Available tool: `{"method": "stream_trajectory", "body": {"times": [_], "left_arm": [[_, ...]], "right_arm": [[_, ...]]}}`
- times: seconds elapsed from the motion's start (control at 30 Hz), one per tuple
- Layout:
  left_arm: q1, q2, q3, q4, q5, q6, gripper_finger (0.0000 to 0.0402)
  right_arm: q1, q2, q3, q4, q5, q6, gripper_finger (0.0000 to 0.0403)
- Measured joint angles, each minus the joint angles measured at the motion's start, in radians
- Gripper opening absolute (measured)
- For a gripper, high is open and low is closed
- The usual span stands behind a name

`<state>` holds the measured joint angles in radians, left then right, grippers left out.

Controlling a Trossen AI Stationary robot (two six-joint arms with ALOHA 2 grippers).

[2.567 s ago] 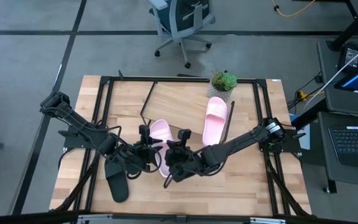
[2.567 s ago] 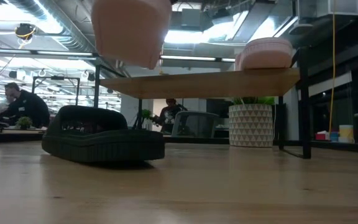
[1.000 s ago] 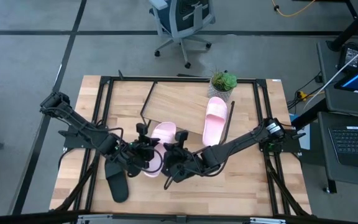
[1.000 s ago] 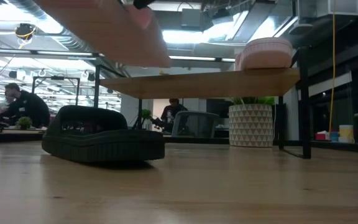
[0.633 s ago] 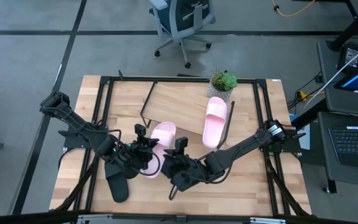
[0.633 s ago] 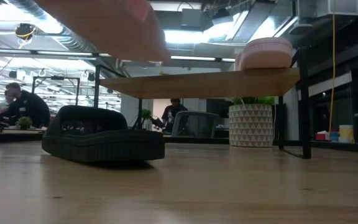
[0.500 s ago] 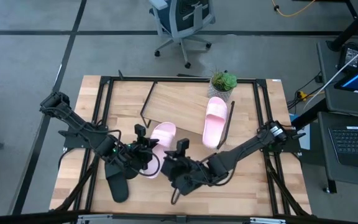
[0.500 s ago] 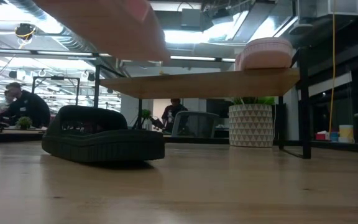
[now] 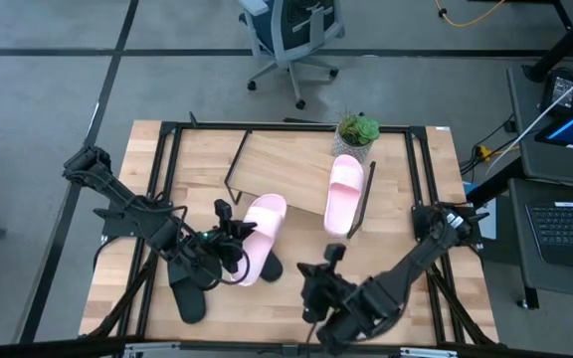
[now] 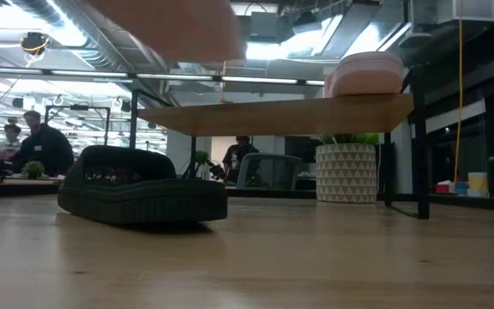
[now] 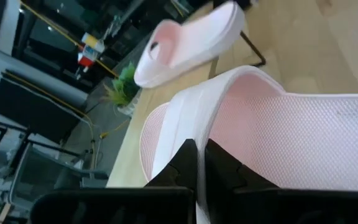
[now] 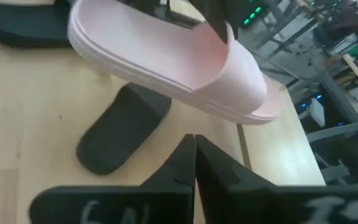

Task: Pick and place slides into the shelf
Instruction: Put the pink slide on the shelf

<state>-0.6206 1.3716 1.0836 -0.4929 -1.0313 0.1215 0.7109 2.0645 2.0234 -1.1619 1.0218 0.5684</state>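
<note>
My left gripper (image 9: 231,237) is shut on a pale pink slide (image 9: 260,236), which it holds up over the table's middle, in front of the shelf (image 9: 285,164). The low view shows this slide as a blur along the top (image 10: 174,26). A second pink slide (image 9: 344,192) lies sole down on the shelf's board (image 10: 273,114). One black slide (image 9: 187,294) rests on the table at the near left, and another (image 12: 123,134) lies under the held one. My right gripper (image 9: 309,274) is shut, holds nothing, and hovers near the table's front, pointing at the pink slide (image 12: 166,56). My left gripper pinches the pink slide's strap at its edge (image 11: 178,134), low on one side where the strap meets the sole, between its two fingers (image 11: 185,163). The fingers come from the table's left, slanting slightly down. The slide is lifted clear of the table and tilted.
A potted plant (image 9: 356,130) stands at the shelf's far right corner. The shelf's thin black legs (image 10: 421,146) stand on the tabletop. An office chair (image 9: 291,35) stands beyond the far edge, and people sit in the room behind (image 10: 41,142).
My right gripper has drawn back from the pink slide toward the table's near right and has rolled. The pink slide stays up in my left gripper, with its far end swung a little toward the shelf. The black slide beneath it now shows.
</note>
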Motion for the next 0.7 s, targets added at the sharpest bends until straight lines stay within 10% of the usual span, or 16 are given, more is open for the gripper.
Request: {"method": "stream_trajectory", "body": {"times": [0.3,0.7], "left_arm": [[0.042,0.000,0.000,0.161,0.005,0.140,0.0002],[0.238,0.000,0.000,0.342,0.287,0.218,0.0002]], "right_arm": [[0.092,0.001,-0.192,0.010,0.129,0.257,0.0004],[0.126,0.002,-0.442,0.269,0.113,0.461,0.0002]]}}
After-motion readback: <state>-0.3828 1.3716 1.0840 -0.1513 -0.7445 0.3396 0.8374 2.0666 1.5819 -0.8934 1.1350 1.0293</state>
